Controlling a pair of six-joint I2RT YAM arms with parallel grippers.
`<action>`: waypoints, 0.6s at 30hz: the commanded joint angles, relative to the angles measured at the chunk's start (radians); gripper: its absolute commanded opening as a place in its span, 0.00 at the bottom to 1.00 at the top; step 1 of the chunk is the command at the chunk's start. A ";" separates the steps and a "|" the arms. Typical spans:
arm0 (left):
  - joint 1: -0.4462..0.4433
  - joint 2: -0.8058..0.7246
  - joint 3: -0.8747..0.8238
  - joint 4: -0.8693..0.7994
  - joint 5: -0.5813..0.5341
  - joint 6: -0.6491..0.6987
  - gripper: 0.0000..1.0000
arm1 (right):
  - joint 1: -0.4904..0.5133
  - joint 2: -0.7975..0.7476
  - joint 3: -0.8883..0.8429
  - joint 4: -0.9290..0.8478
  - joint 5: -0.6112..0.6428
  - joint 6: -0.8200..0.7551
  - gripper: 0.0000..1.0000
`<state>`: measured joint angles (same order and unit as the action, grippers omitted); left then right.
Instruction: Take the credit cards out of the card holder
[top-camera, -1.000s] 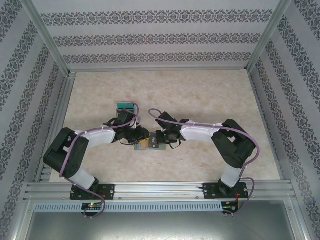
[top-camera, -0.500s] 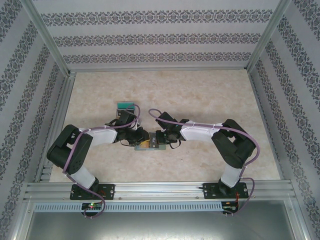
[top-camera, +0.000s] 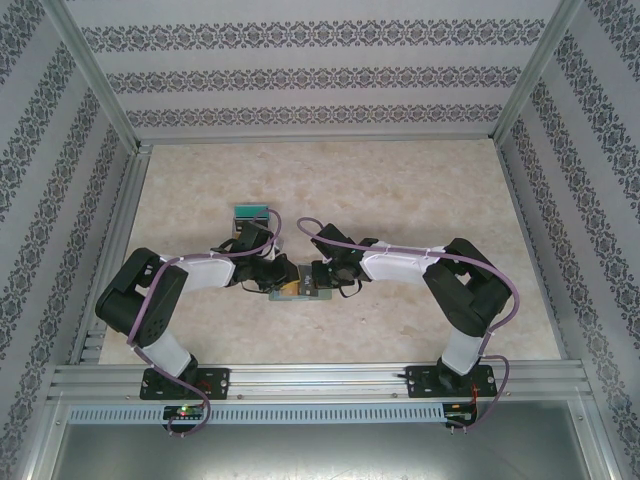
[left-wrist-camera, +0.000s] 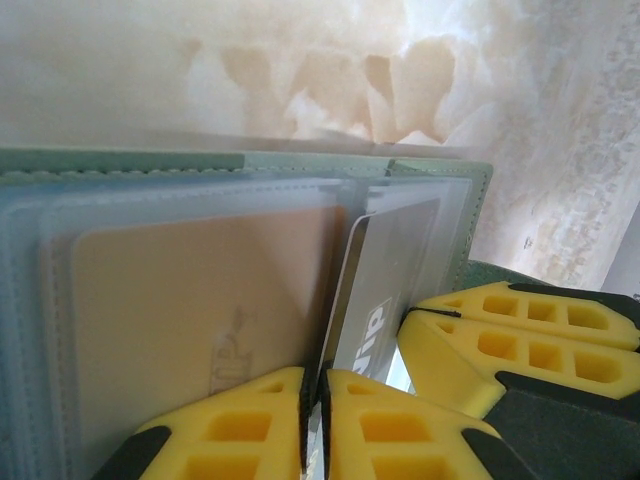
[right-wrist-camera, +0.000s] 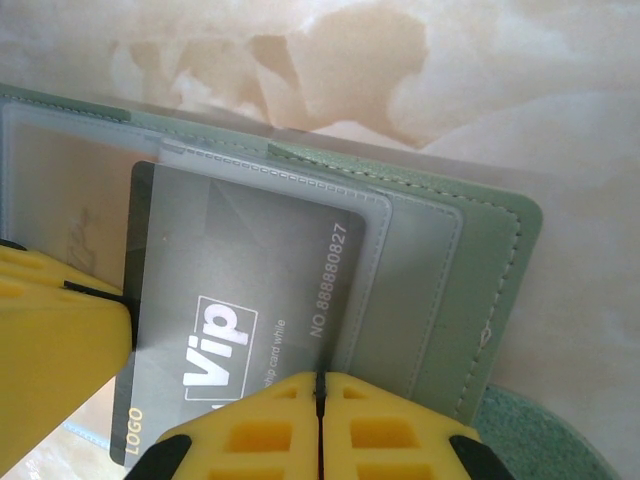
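The grey-green card holder (top-camera: 297, 290) lies open on the table between both arms. In the right wrist view a dark grey "VIP" credit card (right-wrist-camera: 250, 270) sticks partway out of a clear pocket of the holder (right-wrist-camera: 480, 260). My left gripper (left-wrist-camera: 318, 420) is shut on that card's (left-wrist-camera: 390, 270) free edge. A tan credit card (left-wrist-camera: 200, 320) sits inside the neighbouring pocket. My right gripper (right-wrist-camera: 320, 395) is shut, its tips against the holder at the pocket's edge; its yellow fingers (left-wrist-camera: 500, 335) show at the right of the left wrist view.
A teal card (top-camera: 250, 213) lies on the marbled tabletop just behind the left arm. Aluminium frame posts and patterned walls enclose the table on three sides. Open tabletop stretches to the back and right (top-camera: 430, 190).
My left gripper's jaws have closed onto the dark card's edge, and the left arm's elbow has shifted slightly. The right arm and the holder have stayed put.
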<state>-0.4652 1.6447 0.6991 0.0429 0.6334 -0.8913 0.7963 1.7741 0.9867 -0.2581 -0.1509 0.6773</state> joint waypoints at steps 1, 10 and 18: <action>-0.009 0.018 -0.012 0.031 0.018 -0.005 0.10 | 0.003 0.017 0.010 -0.015 0.008 -0.009 0.09; 0.007 -0.012 -0.007 -0.029 -0.002 0.038 0.00 | -0.003 0.018 0.005 -0.015 0.010 -0.007 0.09; 0.050 -0.066 -0.024 -0.079 -0.005 0.096 0.00 | -0.008 0.014 -0.005 -0.012 0.007 -0.005 0.09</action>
<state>-0.4389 1.6184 0.6949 0.0093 0.6319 -0.8455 0.7940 1.7741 0.9867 -0.2577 -0.1509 0.6777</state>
